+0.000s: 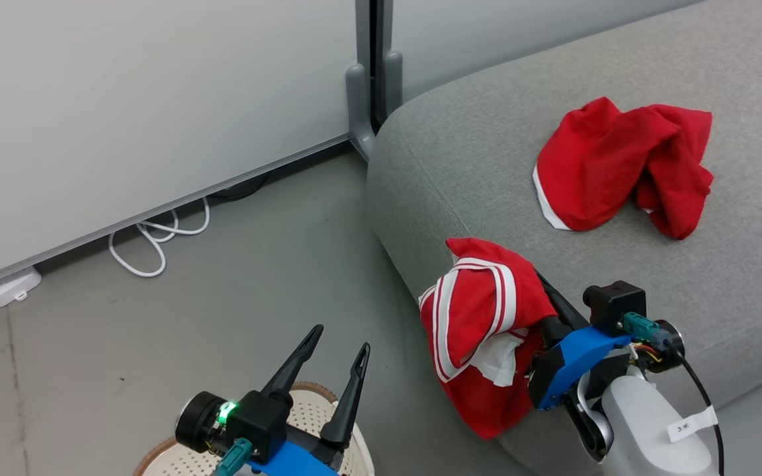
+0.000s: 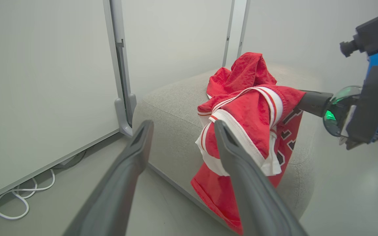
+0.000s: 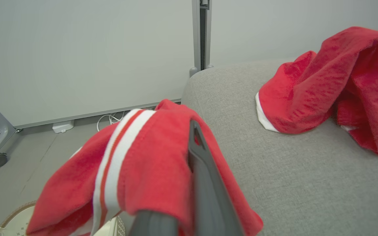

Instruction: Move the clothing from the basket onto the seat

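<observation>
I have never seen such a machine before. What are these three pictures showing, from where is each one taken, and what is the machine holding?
This is a wheeled robot with two arms, each ending in two long dark fingers. One picture looks down from its head; the other two come from cameras on its wrists. The right gripper is shut on a soft red garment with white stripes, which hangs over the edge of the large grey fabric sofa. A second crumpled red garment already lies on the sofa. The left gripper is open and empty, above the cream perforated plastic basket. A white cable lies on the floor.
</observation>
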Available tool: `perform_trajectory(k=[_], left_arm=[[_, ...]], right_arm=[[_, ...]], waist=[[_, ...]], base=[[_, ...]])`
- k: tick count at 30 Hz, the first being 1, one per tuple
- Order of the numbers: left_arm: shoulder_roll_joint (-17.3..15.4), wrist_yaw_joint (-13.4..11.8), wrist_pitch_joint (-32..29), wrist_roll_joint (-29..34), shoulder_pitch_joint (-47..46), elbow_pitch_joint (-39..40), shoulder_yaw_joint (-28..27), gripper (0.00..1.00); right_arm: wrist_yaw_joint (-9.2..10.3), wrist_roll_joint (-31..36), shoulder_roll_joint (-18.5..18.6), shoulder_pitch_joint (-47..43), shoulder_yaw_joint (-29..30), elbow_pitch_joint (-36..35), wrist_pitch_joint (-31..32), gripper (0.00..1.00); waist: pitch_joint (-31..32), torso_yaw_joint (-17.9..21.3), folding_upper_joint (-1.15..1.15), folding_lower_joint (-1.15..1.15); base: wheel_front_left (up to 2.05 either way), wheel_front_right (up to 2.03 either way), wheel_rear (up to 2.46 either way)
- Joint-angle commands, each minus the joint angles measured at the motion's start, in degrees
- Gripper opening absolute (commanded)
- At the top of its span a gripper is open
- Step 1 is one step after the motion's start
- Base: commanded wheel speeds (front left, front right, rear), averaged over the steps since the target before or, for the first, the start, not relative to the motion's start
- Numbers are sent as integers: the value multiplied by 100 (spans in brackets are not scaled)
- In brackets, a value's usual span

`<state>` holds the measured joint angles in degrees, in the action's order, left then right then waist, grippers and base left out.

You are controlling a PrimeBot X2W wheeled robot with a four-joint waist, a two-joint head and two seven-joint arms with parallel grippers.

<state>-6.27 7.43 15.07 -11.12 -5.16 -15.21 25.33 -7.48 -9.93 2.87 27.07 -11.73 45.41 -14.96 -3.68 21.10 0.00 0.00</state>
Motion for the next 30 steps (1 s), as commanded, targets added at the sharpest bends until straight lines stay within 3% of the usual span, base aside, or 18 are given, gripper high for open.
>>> perform_trajectory(k=[1, 16, 30], left_arm=[[-20, 3, 14, -4, -96, 20, 3, 100], [-97, 3, 14, 0, -125, 0, 38, 100], [-181, 3, 14, -35, -192, -20, 102, 100]], right_arm=[[-3, -36, 2, 50, 10, -29, -34, 0], [-3, -134, 1, -3, 24, -110, -34, 0], [-3, -194, 2, -58, 56, -155, -34, 0]], waist=[[-43, 127, 0, 0], [-143, 736, 0, 0], [-196, 778, 0, 0]], base=[[0, 0, 0], [0, 0, 0], [0, 0, 0]])
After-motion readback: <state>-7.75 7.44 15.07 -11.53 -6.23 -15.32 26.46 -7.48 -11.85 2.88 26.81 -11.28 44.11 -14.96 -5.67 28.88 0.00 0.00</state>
